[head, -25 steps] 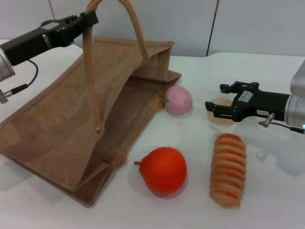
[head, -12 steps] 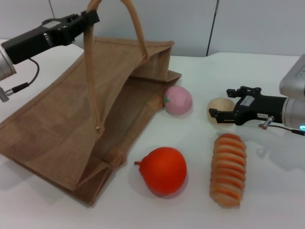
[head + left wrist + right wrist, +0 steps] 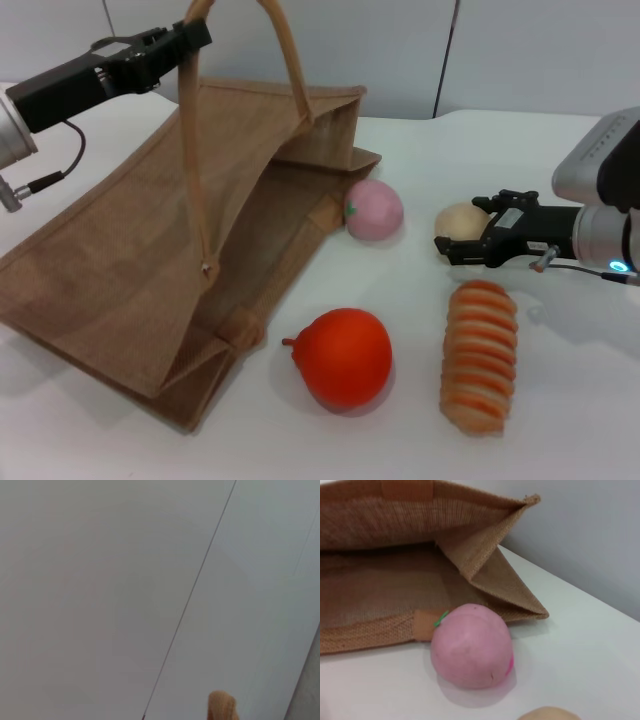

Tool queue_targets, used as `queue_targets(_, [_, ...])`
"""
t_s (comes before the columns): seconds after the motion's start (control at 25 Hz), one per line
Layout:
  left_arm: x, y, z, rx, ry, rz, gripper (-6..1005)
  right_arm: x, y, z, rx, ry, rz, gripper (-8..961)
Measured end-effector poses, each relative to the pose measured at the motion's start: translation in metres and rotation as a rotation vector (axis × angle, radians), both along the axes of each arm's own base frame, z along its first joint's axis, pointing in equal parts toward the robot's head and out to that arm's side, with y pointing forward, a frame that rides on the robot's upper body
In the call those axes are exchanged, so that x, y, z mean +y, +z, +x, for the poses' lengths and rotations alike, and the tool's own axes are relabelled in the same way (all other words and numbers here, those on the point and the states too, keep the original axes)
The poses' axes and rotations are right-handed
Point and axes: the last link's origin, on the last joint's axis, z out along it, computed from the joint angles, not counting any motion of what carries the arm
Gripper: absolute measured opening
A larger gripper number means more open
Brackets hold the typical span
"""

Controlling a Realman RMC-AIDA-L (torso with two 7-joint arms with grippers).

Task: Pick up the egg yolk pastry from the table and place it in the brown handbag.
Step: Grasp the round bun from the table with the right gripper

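The egg yolk pastry [image 3: 458,217], a small pale beige bun, sits on the white table to the right of the pink ball [image 3: 374,210]. My right gripper [image 3: 470,235] is low at the table, open, with its black fingers [image 3: 462,252] on either side of the pastry's right part. The pastry's top edge shows in the right wrist view [image 3: 550,714]. The brown handbag [image 3: 150,240] lies on its side at the left, its mouth facing the food. My left gripper [image 3: 185,38] is shut on one bag handle [image 3: 192,150] and holds it up, keeping the mouth [image 3: 395,575] open.
An orange-red pear-shaped fruit [image 3: 344,356] lies in front of the bag's mouth. A long orange-striped bread roll [image 3: 479,355] lies just in front of my right gripper. The pink ball [image 3: 472,647] rests against the bag's corner. A grey wall stands behind the table.
My right gripper has moved down to the table and opened wider around the pastry. My left gripper has shifted slightly with the handle.
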Motion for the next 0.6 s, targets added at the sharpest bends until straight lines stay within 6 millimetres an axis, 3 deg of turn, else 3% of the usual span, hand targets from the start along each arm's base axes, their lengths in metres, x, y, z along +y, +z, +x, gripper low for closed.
queue_targets(0.6, [-0.0013,0.0002,-0.0023,0.000,0.006,0.000,161,0.0000,-0.0009,-0.0002,0.002,-0.010,-0.002,803])
